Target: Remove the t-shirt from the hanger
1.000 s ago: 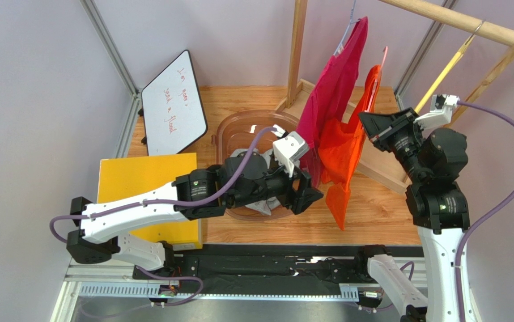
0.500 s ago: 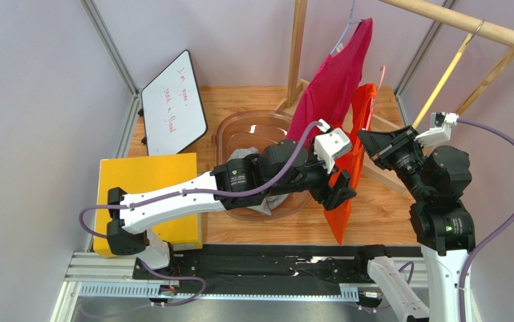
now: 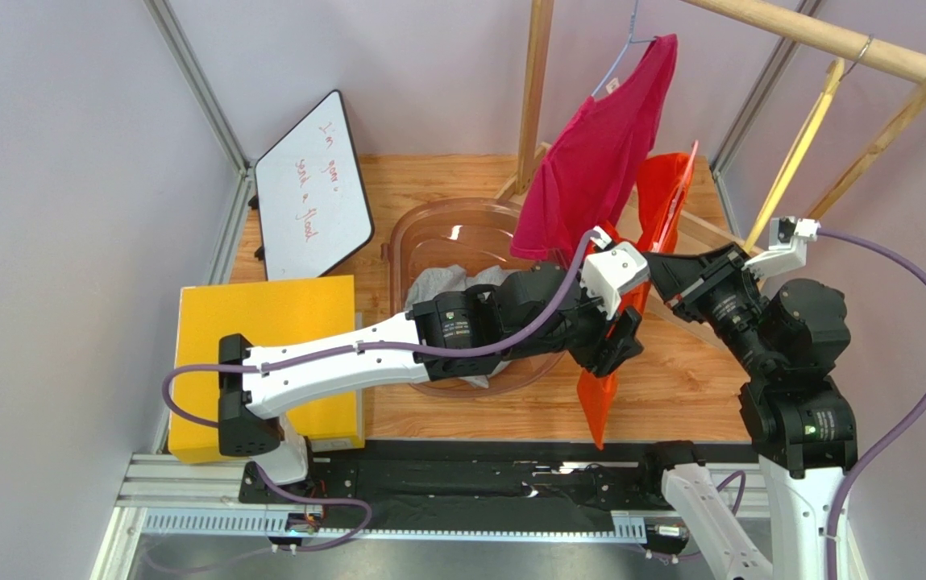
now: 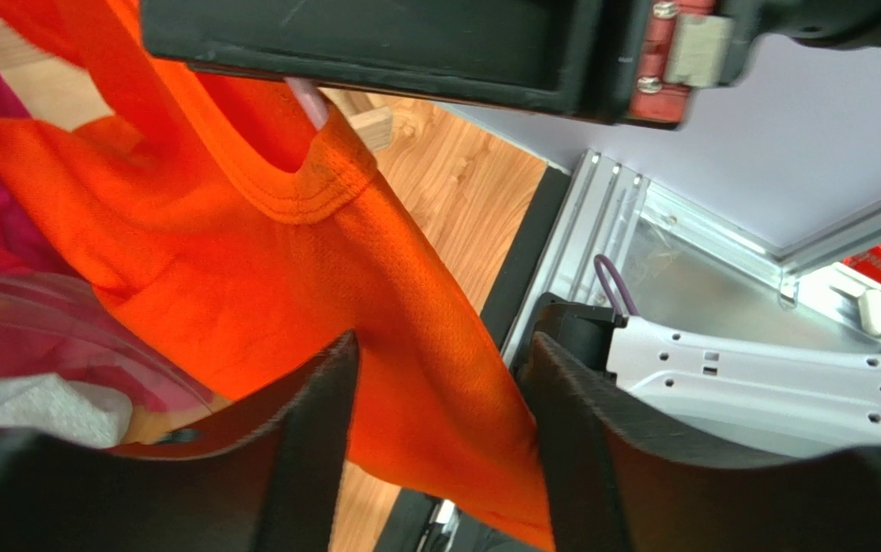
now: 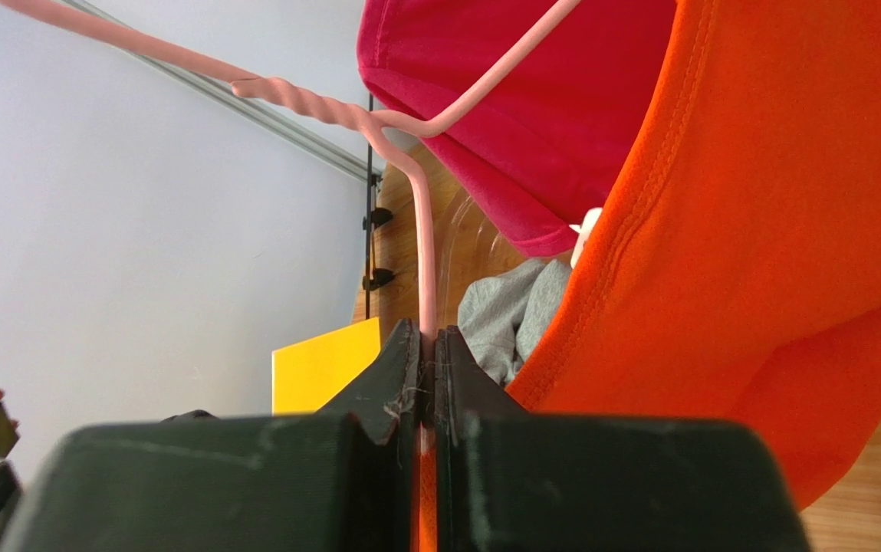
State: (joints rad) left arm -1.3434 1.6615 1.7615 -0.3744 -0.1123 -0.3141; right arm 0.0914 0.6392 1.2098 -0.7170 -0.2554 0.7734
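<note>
The orange t-shirt (image 3: 664, 193) hangs on a pink wire hanger (image 5: 425, 247), and its lower part (image 3: 596, 393) droops toward the table's front edge. My right gripper (image 3: 664, 273) is shut on one of the hanger's arms, seen in the right wrist view (image 5: 426, 340), with the shirt's collar just to its right (image 5: 779, 230). My left gripper (image 3: 625, 341) is open, and a fold of the orange t-shirt (image 4: 410, 311) lies between its fingers (image 4: 316, 403) in the left wrist view. The gripper's midpoint there (image 4: 439, 397) is on the cloth.
A magenta t-shirt (image 3: 595, 151) hangs from the wooden rack (image 3: 537, 85) just behind the orange one. A clear brown basket (image 3: 425, 230) holds grey clothes (image 3: 437, 288). A whiteboard (image 3: 310, 184) and a yellow board (image 3: 264, 317) lie at the left.
My left arm has reached right from the basket to the orange t-shirt, its open fingers now around the cloth. The right gripper with the hanger has dropped slightly and the shirt has swung.
</note>
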